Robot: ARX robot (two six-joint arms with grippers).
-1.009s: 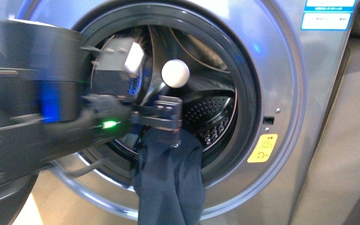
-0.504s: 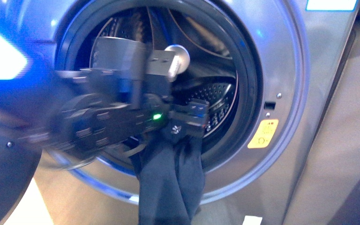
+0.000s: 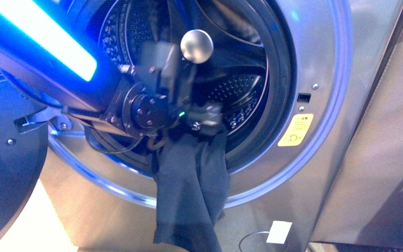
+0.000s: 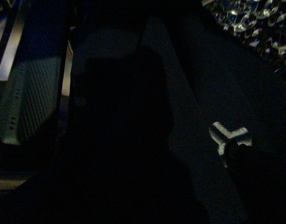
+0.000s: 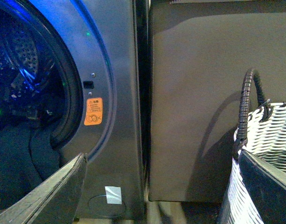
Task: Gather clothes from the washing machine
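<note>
The silver-grey washing machine (image 3: 325, 79) fills the front view with its porthole open and the perforated drum (image 3: 241, 94) showing. The dark navy clothes (image 3: 191, 194) hang limp over the door rim and down the machine's front, with a small white logo (image 3: 195, 125) near the top. My left arm reaches into the opening. Its gripper (image 3: 209, 116) is open right at the garment's top edge. The left wrist view is dark. In the right wrist view the clothes (image 5: 26, 154) and the machine (image 5: 119, 93) lie off to one side. My right gripper (image 5: 161, 186) is open and holds nothing.
The round door (image 3: 5, 157) stands open at the left. A round silver knob (image 3: 197, 45) juts out at the drum's mouth. A brown panel (image 5: 198, 102) stands beside the machine. The woven grey-white basket (image 5: 268, 140) with a dark handle sits by my right gripper's finger (image 5: 268, 186).
My left arm has pushed further into the porthole, and its gripper now sits deeper at the garment's top. The clothes still hang over the rim.
</note>
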